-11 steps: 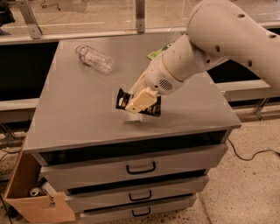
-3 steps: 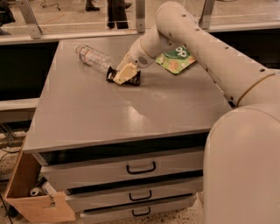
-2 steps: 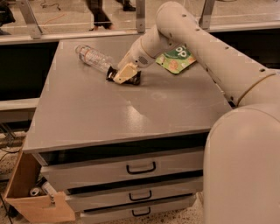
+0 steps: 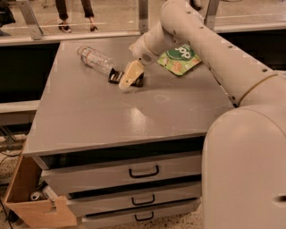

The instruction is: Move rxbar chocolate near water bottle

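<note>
The rxbar chocolate (image 4: 115, 77), a flat black bar, rests on the grey cabinet top (image 4: 89, 116) just right of the water bottle (image 4: 95, 59). The clear bottle lies on its side at the back left, its near end almost touching the bar. My gripper (image 4: 129, 76) reaches in from the right and sits over the middle of the bar, fingers open, so only the bar's black ends show on either side of the tan fingers (image 4: 130, 71).
A green snack pouch (image 4: 179, 58) lies at the back right, under my arm (image 4: 201, 40). The cabinet has several drawers (image 4: 143, 172) in front. A cardboard box (image 4: 31, 203) stands on the floor at the lower left. A person's legs (image 4: 73, 13) show behind the glass at the back.
The gripper has carried the bar from the middle of the top to the back left, beside the bottle. Over the last second it has hardly moved.
</note>
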You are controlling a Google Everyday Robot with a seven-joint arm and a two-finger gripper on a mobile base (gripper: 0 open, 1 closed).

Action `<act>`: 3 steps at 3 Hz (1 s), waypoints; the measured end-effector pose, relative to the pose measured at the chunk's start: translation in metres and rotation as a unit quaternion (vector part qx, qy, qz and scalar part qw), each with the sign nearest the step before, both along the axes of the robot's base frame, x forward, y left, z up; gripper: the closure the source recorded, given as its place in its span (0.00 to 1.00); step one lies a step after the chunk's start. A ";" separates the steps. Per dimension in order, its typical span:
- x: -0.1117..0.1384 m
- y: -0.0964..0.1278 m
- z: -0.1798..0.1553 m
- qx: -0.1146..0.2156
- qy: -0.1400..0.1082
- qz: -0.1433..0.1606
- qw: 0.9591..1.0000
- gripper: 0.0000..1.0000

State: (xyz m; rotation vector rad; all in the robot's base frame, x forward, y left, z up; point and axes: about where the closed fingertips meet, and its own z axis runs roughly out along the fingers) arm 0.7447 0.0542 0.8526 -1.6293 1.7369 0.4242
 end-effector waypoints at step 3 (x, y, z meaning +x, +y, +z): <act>-0.067 -0.101 0.078 0.058 -0.028 -0.053 0.997 0.00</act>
